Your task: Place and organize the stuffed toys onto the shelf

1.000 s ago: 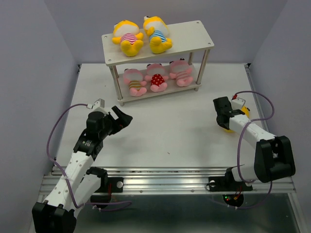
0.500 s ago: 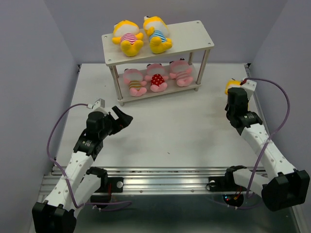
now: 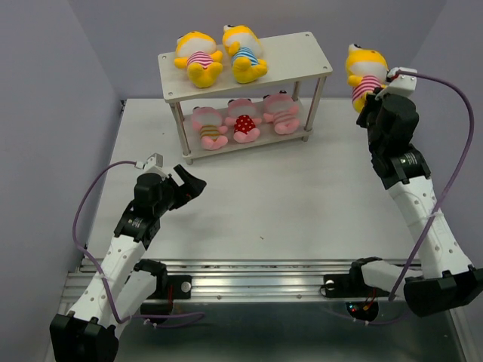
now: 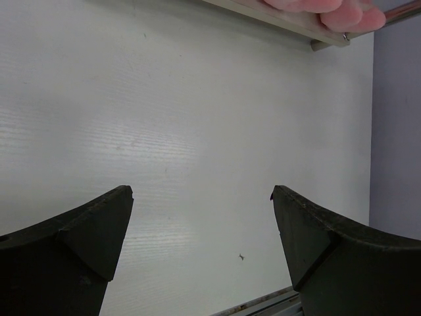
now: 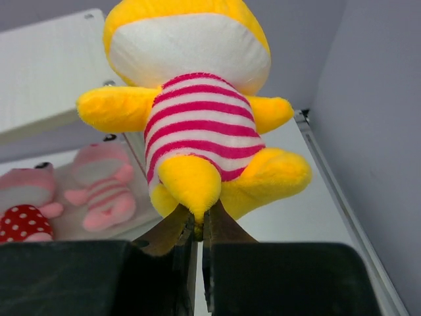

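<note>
- The right fingers (image 5: 197, 230) pinch shut on the bottom of the yellow toy (image 5: 197, 125) (pink-striped belly), holding it aloft just right of the shelf (image 3: 287, 53) top board.
- The left fingers (image 3: 190, 185) gape wide, empty, over the worktop (image 3: 302, 204).

A white table (image 3: 302, 204) sits between lavender walls (image 3: 45, 90), metal rail (image 3: 256, 275) at its near edge.

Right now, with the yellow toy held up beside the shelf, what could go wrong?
1. The right fingers pinch the held toy only at its bottom, between the legs. With so little gripped, it may tip or slip out.
2. The held toy is close to the right end of the shelf. A careless sideways move could bump the shelf and shake the two yellow toys on top.
</note>
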Action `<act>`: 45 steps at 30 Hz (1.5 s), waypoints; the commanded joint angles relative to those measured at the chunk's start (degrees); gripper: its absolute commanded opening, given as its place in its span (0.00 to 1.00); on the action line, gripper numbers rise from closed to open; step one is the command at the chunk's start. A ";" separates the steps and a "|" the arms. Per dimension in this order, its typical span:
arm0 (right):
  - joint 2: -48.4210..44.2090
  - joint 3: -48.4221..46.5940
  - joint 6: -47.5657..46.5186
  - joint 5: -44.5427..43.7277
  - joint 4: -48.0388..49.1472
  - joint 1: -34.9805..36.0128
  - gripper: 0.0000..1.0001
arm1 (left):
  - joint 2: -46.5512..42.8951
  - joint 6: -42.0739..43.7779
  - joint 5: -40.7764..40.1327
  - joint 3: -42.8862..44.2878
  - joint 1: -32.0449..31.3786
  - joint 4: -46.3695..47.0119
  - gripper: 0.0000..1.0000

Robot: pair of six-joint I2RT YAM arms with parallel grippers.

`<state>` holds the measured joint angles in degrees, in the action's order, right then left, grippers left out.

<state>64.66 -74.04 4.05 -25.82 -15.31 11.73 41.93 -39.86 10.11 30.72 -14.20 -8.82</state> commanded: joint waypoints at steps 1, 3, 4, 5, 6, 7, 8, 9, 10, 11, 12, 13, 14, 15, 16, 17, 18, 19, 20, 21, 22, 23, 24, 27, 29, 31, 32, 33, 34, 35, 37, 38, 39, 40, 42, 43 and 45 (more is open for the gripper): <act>4.15 -9.17 -2.56 10.34 4.59 1.10 0.01 | -0.54 0.92 -0.79 0.83 -0.31 1.35 0.99; 7.38 -11.38 -2.04 10.70 5.90 1.80 0.01 | -0.62 0.83 -1.06 0.92 -0.31 1.09 0.99; 8.80 -12.78 -0.90 10.79 6.08 1.81 0.01 | -0.62 0.83 -1.14 1.01 -0.31 1.00 0.99; 10.29 -16.01 -0.37 10.97 6.00 1.81 0.01 | -0.54 0.83 -1.23 1.10 -0.31 0.74 0.99; 13.53 -17.87 0.07 11.32 5.30 2.51 0.01 | -0.45 0.83 -1.23 1.18 -0.22 0.65 0.99; 15.12 -19.63 0.86 11.58 4.94 2.51 0.01 | -0.45 0.83 -1.32 1.18 -0.31 0.47 0.99; 16.71 -21.13 0.61 11.50 4.77 3.73 0.01 | -0.45 1.01 -1.49 1.36 -0.31 0.21 0.99; 18.20 -23.84 0.08 10.80 5.11 6.00 0.01 | -0.45 1.01 -1.67 1.36 -0.31 0.03 0.99; 21.00 -25.09 -0.62 9.05 5.29 6.90 0.01 | -0.45 1.01 -2.11 1.45 -0.22 -0.23 0.99; 22.60 -28.32 -0.54 8.43 4.77 7.60 0.01 | -0.54 1.01 -2.11 1.45 -0.22 -0.41 0.99; 24.09 -30.09 -0.10 7.81 4.42 8.65 0.01 | -0.62 1.01 -2.11 1.45 -0.30 -0.41 0.99; 25.58 -31.76 0.51 7.37 4.06 8.66 0.01 | -0.71 1.01 -2.20 1.36 -0.31 -0.41 0.99; 28.30 -33.35 0.34 6.84 3.63 9.71 0.01 | -0.62 1.01 -2.20 1.27 -0.31 -0.24 0.99; 29.37 -34.49 0.43 6.49 3.71 10.24 0.01 | -0.54 1.01 -2.20 1.27 -0.22 -0.23 0.99; 31.55 -36.85 0.78 5.53 3.62 11.29 0.01 | -0.45 1.01 -2.11 1.53 -0.31 -0.23 0.99; 32.71 -38.27 0.87 4.74 3.01 11.82 0.01 | -0.27 1.10 -2.11 1.62 -0.31 -0.32 0.99; 33.68 -39.41 0.87 3.86 2.92 12.35 0.01 | -0.10 1.36 -2.11 1.88 -0.22 -0.50 0.99; 34.64 -40.47 1.04 3.16 2.66 12.36 0.01 | 0.16 1.36 -2.28 2.06 -0.22 -0.58 0.99; 35.52 -42.83 1.39 3.76 1.96 12.88 0.01 | 0.25 1.53 -2.46 2.41 -0.30 -0.76 0.99; 37.10 -43.72 1.74 4.11 0.73 12.88 0.01 | 0.43 1.71 -2.38 2.50 -0.31 -0.85 0.99; 37.81 -44.78 2.27 4.20 0.02 12.88 0.01 | 0.34 1.80 -2.72 2.59 -0.31 -1.11 0.99; 38.51 -46.53 2.19 3.25 -0.59 13.49 0.01 | 0.34 1.80 -2.90 2.59 -0.31 -1.11 0.99; 39.04 -46.89 2.19 2.11 -0.95 14.19 0.01 | 0.26 1.80 -2.99 2.59 -0.22 -1.11 0.99; 40.62 -48.39 3.15 -0.10 -1.47 14.20 0.01 | -0.18 1.71 -3.25 2.50 -0.22 -1.11 0.99; 41.07 -49.00 3.77 -0.80 -1.48 14.73 0.01 | -0.27 1.71 -3.52 2.50 -0.31 -1.37 0.99; 41.77 -49.97 3.95 -1.77 -1.83 15.34 0.01 | -0.36 1.80 -3.69 2.50 -0.22 -1.55 0.99; 41.95 -50.32 3.94 -1.86 -2.09 15.34 0.01 | -0.36 1.71 -3.69 2.50 -0.22 -1.55 0.99; 42.12 -50.50 3.94 -1.60 -2.09 15.34 0.01 | -0.27 1.80 -3.78 2.50 -0.30 -1.55 0.99; 42.38 -51.11 3.68 -1.34 -2.35 15.87 0.01 | -0.36 1.71 -3.78 2.50 -0.31 -1.55 0.99; 42.82 -51.55 3.68 -1.51 -2.70 15.87 0.01 | -0.36 1.71 -3.78 2.50 -0.31 -1.64 0.99; 43.44 -52.96 4.12 -1.86 -3.93 15.87 0.01 | -0.45 1.71 -3.87 2.50 -0.31 -1.64 0.99; 43.62 -53.14 4.21 -2.12 -4.29 15.87 0.01 | -0.45 1.71 -3.87 2.42 -0.31 -1.64 0.99; 43.70 -53.22 4.38 -2.30 -4.64 15.87 0.02 | -0.45 1.71 -3.87 2.41 -0.31 -1.64 0.99; 43.79 -53.40 4.73 -2.39 -5.16 15.87 0.03 | -0.54 1.71 -3.87 2.41 -0.31 -1.64 0.99; 44.14 -54.28 5.26 -1.69 -6.48 15.87 0.04 | -0.62 1.71 -3.96 2.24 -0.31 -1.64 0.99; 44.23 -54.37 5.35 -1.69 -6.57 15.87 0.04 | -0.62 1.71 -3.87 2.33 -0.31 -1.64 0.99; 44.41 -54.81 5.17 -1.95 -7.10 15.87 0.04 | -0.62 1.71 -3.96 2.24 -0.31 -1.55 0.99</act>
<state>109.36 -125.36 8.43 -26.59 -21.63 27.16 42.24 -39.40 6.85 30.79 -14.20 -11.03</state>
